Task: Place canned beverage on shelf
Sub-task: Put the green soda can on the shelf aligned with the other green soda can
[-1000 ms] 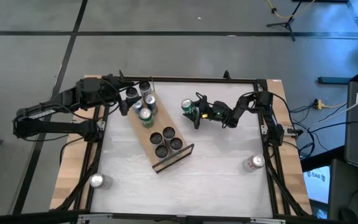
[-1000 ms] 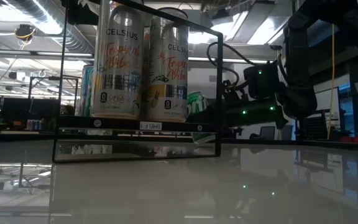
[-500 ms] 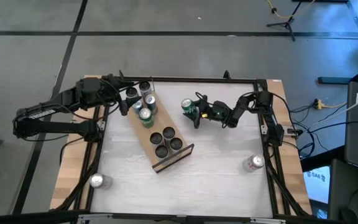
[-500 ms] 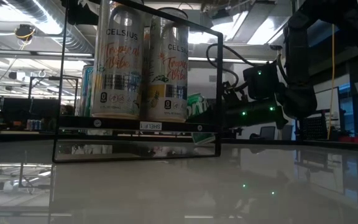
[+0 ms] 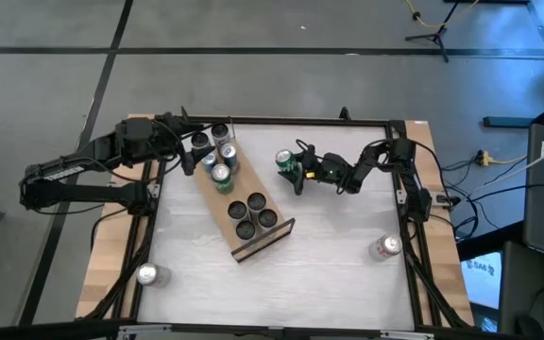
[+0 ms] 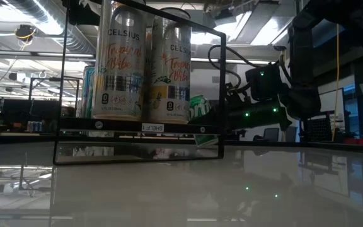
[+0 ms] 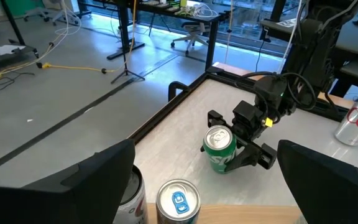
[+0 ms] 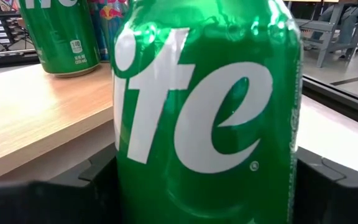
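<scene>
Upper centre of the high view: my right claw [image 5: 296,170] is closed around an upright green can [image 5: 286,163], right of the shelf [image 5: 274,235] | shelf runs diagonally mid-surface [image 5: 329,274], cans at both ends | my left claw [image 5: 189,151] at the shelf's upper end, fingers spread wide, holding nothing.

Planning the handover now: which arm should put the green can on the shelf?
Right. The right gripper already clamps the green can beside the shelf; the left gripper waits at the shelf's far end.
</scene>
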Motion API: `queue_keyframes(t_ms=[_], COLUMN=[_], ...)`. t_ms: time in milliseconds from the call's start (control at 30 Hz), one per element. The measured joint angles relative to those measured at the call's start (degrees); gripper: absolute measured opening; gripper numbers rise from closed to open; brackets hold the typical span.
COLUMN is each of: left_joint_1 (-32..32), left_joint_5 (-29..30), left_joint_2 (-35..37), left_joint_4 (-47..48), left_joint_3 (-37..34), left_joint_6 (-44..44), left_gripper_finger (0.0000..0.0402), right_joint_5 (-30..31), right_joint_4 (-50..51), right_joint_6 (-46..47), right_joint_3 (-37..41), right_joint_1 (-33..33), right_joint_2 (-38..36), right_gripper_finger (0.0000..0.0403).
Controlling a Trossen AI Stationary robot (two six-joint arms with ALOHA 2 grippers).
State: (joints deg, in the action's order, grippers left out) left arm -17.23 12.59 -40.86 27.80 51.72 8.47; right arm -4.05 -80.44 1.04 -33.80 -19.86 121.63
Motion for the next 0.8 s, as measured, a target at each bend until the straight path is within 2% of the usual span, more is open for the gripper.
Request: queue_keyframes(t_ms=[233,600,800], left_joint_1=[0.0,0.0,0.0], left_joint_5=[0.0,0.0,0.0], left_joint_2=[0.0,0.0,0.0], left_joint_4=[0.0,0.0,0.0], left_joint_3=[0.0,0.0,0.0], left_joint_6=[0.0,0.0,0.0], left_gripper_finger=[0.0383,0.0383,0.0383], right_joint_5=[-0.1,-0.1,-0.9], right_joint_4=[0.4,1.4,1.1], right_joint_6=[0.0,-0.1,-0.5], right_joint_3=[0.0,0.2,0.2], right_joint_1=[0.0,0.0,0.0], right_joint_2=[0.0,0.1,0.1], right_gripper_finger=[0.0309,0.0391,0.0396])
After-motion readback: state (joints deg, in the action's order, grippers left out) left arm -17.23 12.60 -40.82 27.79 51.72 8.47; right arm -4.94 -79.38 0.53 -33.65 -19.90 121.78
